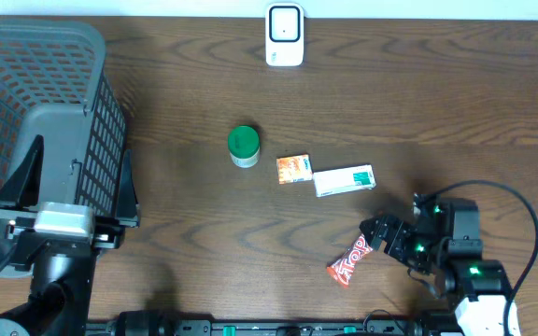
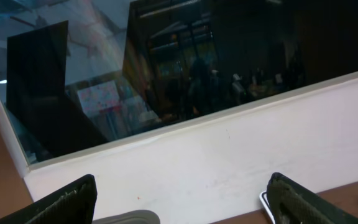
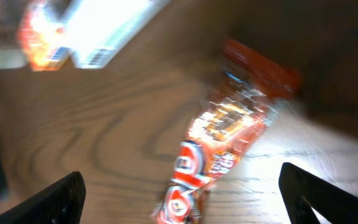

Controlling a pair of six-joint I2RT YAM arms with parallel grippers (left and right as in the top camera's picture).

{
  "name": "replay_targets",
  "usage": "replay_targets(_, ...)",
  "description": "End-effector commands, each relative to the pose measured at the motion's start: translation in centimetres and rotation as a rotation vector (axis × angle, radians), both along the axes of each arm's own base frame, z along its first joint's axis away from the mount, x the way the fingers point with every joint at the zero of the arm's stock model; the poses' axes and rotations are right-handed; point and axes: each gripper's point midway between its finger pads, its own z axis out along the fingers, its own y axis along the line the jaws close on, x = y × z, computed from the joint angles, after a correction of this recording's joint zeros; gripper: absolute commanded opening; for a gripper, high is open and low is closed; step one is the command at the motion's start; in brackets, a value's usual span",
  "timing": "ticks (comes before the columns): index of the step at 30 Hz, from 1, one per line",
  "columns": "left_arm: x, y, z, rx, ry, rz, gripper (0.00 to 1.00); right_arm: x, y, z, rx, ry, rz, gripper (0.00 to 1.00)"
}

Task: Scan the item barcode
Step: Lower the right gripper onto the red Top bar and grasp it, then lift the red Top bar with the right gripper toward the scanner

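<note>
A red and orange candy bar wrapper [image 1: 350, 260] lies flat on the wooden table at the front right. My right gripper [image 1: 381, 239] hovers just right of it, open. In the blurred right wrist view the wrapper [image 3: 222, 149] runs up between the two wide-apart fingers [image 3: 61, 199], and neither pad touches it. A white scanner [image 1: 285, 35] stands at the table's back edge. My left gripper [image 1: 73, 177] is open and empty at the front left, by the basket. Its wrist view faces the wall, with a corner of the scanner [image 2: 264, 200] beside the right finger.
A grey mesh basket [image 1: 35, 56] fills the left side. In the middle stand a green-lidded jar [image 1: 243, 146], a small orange box [image 1: 293, 169] and a white and green box [image 1: 344, 180]. A black cable [image 1: 530, 224] loops behind the right arm.
</note>
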Motion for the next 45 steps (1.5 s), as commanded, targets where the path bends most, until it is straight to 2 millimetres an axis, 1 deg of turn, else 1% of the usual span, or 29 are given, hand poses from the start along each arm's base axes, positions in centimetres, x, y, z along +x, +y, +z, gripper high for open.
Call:
replay_targets(1,-0.3,-0.1,0.3,-0.008,-0.012,-0.011,0.87,-0.3,-0.5,-1.8,0.025,0.053,-0.128,0.95)
replay_targets(4,-0.3,-0.1,0.3,-0.007,-0.013,-0.011,0.87,-0.3,-0.8,-3.1,0.012,0.045,-0.148,0.93)
replay_targets(6,-0.3,-0.1,0.4,-0.007,-0.016,-0.011,0.87,-0.8,-1.6,-4.4,-0.005,0.08,-0.218,0.92)
replay_targets(8,-0.3,-0.1,0.4,-0.007,-0.016,-0.011,0.87,-1.7,-2.3,-5.9,-0.018,0.125,-0.292,0.95)
replay_targets(11,-0.3,-0.1,0.4,-0.007,-0.016,-0.011,0.87,-2.1,-2.3,-7.3,0.001,0.133,-0.327,0.92)
replay_targets(15,-0.3,-0.1,0.4,-0.007,-0.016,-0.011,0.87,-1.8,-2.1,-7.8,0.013,0.107,-0.321,0.8)
replay_targets(16,-0.3,-0.1,0.4,-0.007,-0.016,-0.011,0.87,-1.8,-2.1,-7.8,0.012,0.11,-0.321,0.79)
replay_targets(20,-0.3,-0.1,0.4,-0.007,-0.016,-0.011,0.87,-2.3,-2.1,-8.4,0.007,0.144,-0.32,0.8)
replay_targets(27,-0.3,-0.1,0.4,-0.007,-0.016,-0.011,0.87,-3.0,-2.1,-9.9,0.0,0.204,-0.318,0.8)
replay_targets(31,-0.3,-0.1,0.4,-0.007,-0.016,-0.011,0.87,-3.2,-2.0,-10.7,-0.005,0.233,-0.313,0.75)
replay_targets(34,-0.3,-0.1,0.4,-0.007,-0.016,-0.011,0.87,-3.6,-2.0,-11.4,-0.02,0.263,-0.294,0.66)
replay_targets(35,-0.3,-0.1,0.4,-0.007,-0.016,-0.011,0.87,-3.9,-2.1,-11.7,-0.025,0.278,-0.291,0.59)
replay_targets(38,-0.3,-0.1,0.4,-0.007,-0.017,-0.011,0.87,-4.4,-2.0,-12.4,-0.037,0.31,-0.273,0.3)
replay_targets(40,-0.3,-0.1,0.4,-0.007,-0.017,-0.011,0.87,-4.2,-1.9,-12.5,-0.042,0.294,-0.236,0.09)
replay_targets(41,-0.3,-0.1,0.4,-0.007,-0.017,-0.011,0.87,-4.0,-1.7,-12.5,-0.036,0.285,-0.22,0.01)
replay_targets(45,-0.3,-0.1,0.4,-0.007,-0.016,-0.01,0.87,-2.4,-1.2,-11.9,-0.003,0.217,-0.201,0.01)
